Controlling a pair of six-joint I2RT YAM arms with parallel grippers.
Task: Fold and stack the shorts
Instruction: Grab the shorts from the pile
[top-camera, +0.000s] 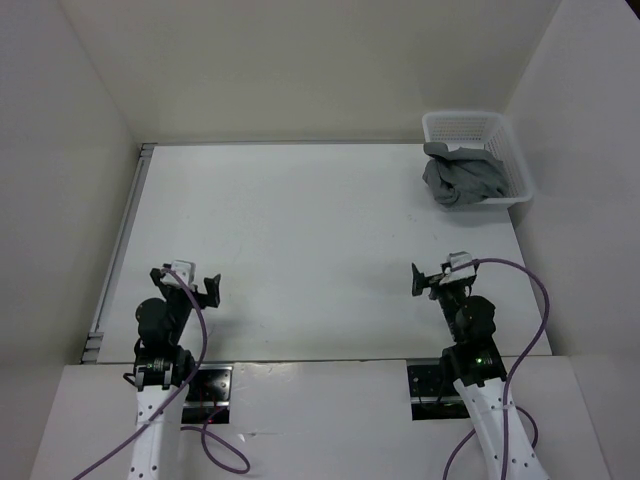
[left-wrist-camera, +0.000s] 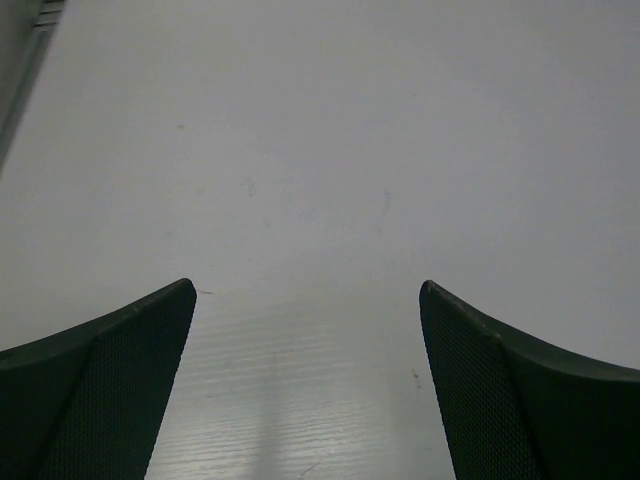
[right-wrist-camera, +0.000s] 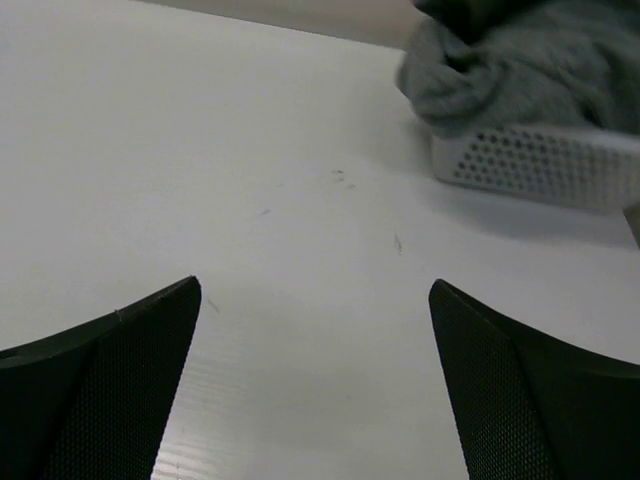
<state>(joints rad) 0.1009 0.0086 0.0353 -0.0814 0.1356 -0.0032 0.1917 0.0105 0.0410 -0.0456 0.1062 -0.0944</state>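
White surface (top-camera: 300, 250) with plain walls around; grey shorts (top-camera: 462, 177) bunched up far at the back right, spilling over the near rim of the white basket (top-camera: 470, 120). Well apart from the shorts, left tool (top-camera: 211, 290) and right tool (top-camera: 418, 281) spread wide, holding nothing. Likely soft, light and floppy: best to pinch a thick fold at the hanging edge

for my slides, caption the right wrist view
Open right gripper over the table, grey shorts heaped in the white mesh basket ahead.

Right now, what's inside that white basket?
Crumpled grey shorts lie in the white mesh basket, spilling over its rim. Anything beneath them is hidden.
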